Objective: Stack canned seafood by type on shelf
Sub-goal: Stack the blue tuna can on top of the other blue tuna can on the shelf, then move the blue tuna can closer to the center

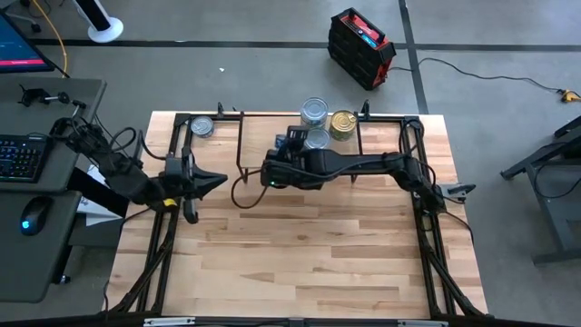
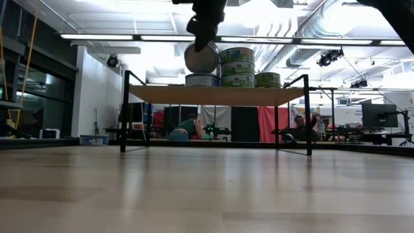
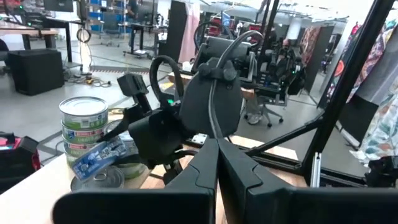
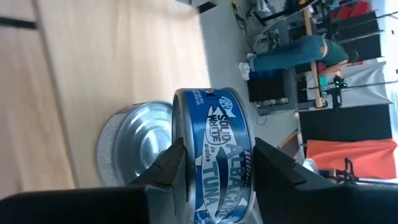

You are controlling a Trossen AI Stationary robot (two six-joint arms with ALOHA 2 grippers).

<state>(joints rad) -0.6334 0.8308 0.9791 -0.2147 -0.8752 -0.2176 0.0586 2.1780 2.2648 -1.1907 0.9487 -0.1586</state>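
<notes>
The right claw (image 4: 214, 171) grips a blue tuna tin (image 4: 214, 155) on edge — just above a lone silver tin (image 2: 202, 80) on the shelf (image 2: 217, 96), beside the stacked tins (image 2: 237, 66). The left claw (image 1: 216, 180) — fingers pressed together — waits off the shelf's left end.

Bright ceiling strip lights (image 2: 194, 37) blaze above the shelf (image 2: 217, 96), leaving the tins on it backlit and dim. The counter (image 2: 207, 188) shows soft glare. From overhead, light is even, shadows faint.
</notes>
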